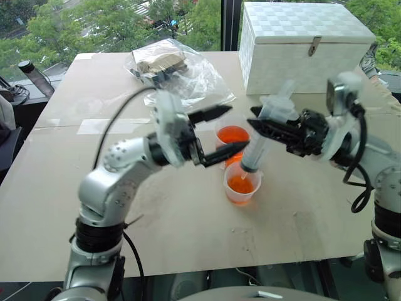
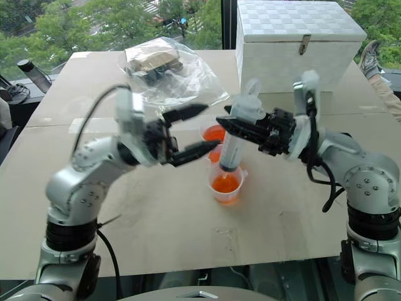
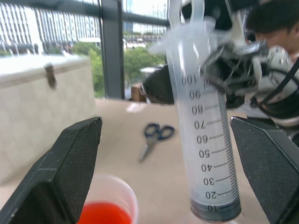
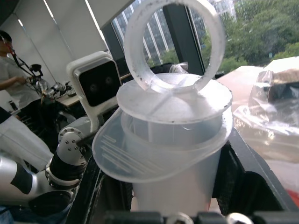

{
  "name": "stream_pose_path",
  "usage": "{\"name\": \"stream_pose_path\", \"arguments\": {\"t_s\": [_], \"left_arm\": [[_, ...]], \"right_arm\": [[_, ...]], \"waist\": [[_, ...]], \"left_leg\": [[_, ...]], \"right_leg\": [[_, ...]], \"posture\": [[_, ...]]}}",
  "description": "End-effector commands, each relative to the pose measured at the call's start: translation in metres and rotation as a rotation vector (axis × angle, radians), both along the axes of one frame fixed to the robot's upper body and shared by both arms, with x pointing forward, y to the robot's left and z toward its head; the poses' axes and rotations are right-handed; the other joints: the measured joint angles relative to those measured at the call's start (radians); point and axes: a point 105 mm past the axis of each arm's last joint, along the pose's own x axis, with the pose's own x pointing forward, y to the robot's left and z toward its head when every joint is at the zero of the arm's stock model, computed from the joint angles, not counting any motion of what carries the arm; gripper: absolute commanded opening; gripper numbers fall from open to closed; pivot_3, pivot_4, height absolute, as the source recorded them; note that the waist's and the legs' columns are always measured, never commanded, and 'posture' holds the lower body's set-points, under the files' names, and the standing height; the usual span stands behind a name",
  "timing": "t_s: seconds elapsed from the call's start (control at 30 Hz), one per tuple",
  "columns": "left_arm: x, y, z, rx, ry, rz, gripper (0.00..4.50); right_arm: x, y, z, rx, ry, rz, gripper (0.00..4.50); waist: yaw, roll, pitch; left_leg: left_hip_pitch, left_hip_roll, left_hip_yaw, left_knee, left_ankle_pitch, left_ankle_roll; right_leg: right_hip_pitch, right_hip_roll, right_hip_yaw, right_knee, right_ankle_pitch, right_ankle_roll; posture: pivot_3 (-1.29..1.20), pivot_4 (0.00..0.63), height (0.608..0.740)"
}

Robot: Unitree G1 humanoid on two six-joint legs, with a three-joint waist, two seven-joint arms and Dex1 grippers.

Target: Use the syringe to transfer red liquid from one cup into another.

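Window-side desk (image 1: 75, 188), syringe hung tip-down over the smaller cup.

Syringe (image 1: 258, 147) clamped near its top in the right hand (image 1: 266, 125), plunger pushed fully in, tip just above the smaller cup (image 1: 241, 183) of red liquid (image 1: 240, 184) — probably so the discharge lands inside. Taller cup (image 1: 232, 135) just behind the smaller cup, also red. Left hand (image 1: 219, 133) spread wide, empty, beside the syringe barrel, probably just off the plunger.

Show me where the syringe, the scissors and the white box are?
syringe (image 3: 210, 154), left wrist view, on the scaled barrel.
scissors (image 3: 158, 132), left wrist view, on the blue handles.
white box (image 1: 301, 47), left eye view, on its front wall.
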Motion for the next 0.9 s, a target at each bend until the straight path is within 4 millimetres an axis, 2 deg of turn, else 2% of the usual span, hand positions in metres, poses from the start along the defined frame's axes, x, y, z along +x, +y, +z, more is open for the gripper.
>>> {"name": "stream_pose_path", "arguments": {"t_s": [0.03,0.1,0.2,0.27,0.33,0.4,0.47,0.6,0.67,0.8,0.9], "left_arm": [[0.003,0.021,0.022,-0.069,-0.001,0.112,4.46],[0.008,0.034,0.019,-0.05,0.019,0.184,4.46],[0.016,0.078,-0.025,0.1,0.129,0.417,4.46],[0.01,0.102,-0.062,0.201,0.207,0.518,4.46],[-0.002,0.111,-0.101,0.345,0.255,0.56,4.46],[-0.01,0.11,-0.12,0.419,0.256,0.565,4.46],[-0.014,0.103,-0.125,0.391,0.269,0.545,4.5],[-0.02,0.096,-0.134,0.407,0.271,0.521,4.5],[-0.022,0.098,-0.135,0.394,0.282,0.533,4.5],[-0.028,0.105,-0.137,0.394,0.275,0.58,4.5],[-0.038,0.11,-0.146,0.416,0.308,0.612,4.5]], "right_arm": [[0.0,-0.025,0.02,0.038,0.008,-0.039,1.58],[0.003,-0.034,0.013,-0.034,0.042,-0.069,1.58],[0.016,-0.062,-0.026,-0.285,0.19,-0.196,1.58],[0.023,-0.074,-0.051,-0.396,0.279,-0.261,1.58],[0.034,-0.081,-0.083,-0.523,0.335,-0.335,1.58],[0.048,-0.087,-0.106,-0.626,0.328,-0.415,1.58],[0.061,-0.086,-0.114,-0.628,0.307,-0.458,2.64],[0.079,-0.081,-0.115,-0.609,0.171,-0.498,4.46],[0.08,-0.079,-0.112,-0.556,0.15,-0.488,4.46],[0.077,-0.102,-0.11,-0.509,0.066,-0.53,4.46],[0.049,-0.124,-0.124,-0.516,0.025,-0.472,4.46]], "waist": [[0.0,0.0,0.0],[0.0,0.0,0.0],[-0.005,0.0,0.0],[-0.016,0.001,0.0],[-0.024,0.001,-0.001],[-0.023,0.002,-0.002],[-0.016,0.001,-0.003],[-0.004,0.002,-0.002],[-0.002,0.002,-0.003],[0.003,0.002,-0.003],[0.011,0.002,-0.003]], "left_leg": [[0.0,0.0,0.0,0.0,0.0,0.0],[0.0,0.0,0.0,0.0,0.0,0.0],[0.0,0.0,0.001,-0.002,0.0,0.0],[0.001,0.0,0.003,-0.003,0.0,0.0],[0.0,0.0,0.002,-0.004,0.0,0.0],[0.004,0.0,0.005,-0.007,0.0,0.0],[0.002,0.0,0.004,-0.007,0.0,0.0],[0.002,0.0,0.003,-0.006,0.0,0.0],[0.002,0.0,0.003,-0.006,0.0,0.0],[0.001,0.0,0.002,-0.009,0.0,0.0],[0.0,0.0,0.002,-0.01,0.0,0.0]], "right_leg": [[0.0,0.0,0.0,0.0,0.0,0.0],[0.0,0.0,0.0,-0.001,0.0,0.0],[0.0,0.0,0.001,-0.001,0.0,0.0],[0.0,0.0,0.002,-0.002,0.0,0.0],[0.0,0.0,0.001,-0.002,0.0,0.0],[0.0,0.0,0.005,-0.004,0.0,0.0],[-0.001,0.0,0.004,-0.004,0.0,-0.001],[-0.001,-0.001,0.003,-0.003,0.0,-0.001],[-0.001,-0.001,0.003,-0.004,0.0,-0.001],[-0.001,-0.001,0.002,-0.008,0.0,-0.001],[0.0,-0.001,0.001,-0.011,0.0,0.0]], "posture": [[0.0,0.15,0.74],[0.0,0.15,0.74],[0.0,0.15,0.74],[0.0,0.15,0.74],[0.0,0.15,0.74],[0.0,0.15,0.74],[0.0,0.15,0.74],[0.0,0.15,0.74],[0.0,0.15,0.74],[0.0,0.15,0.74],[0.0,0.15,0.74]]}}
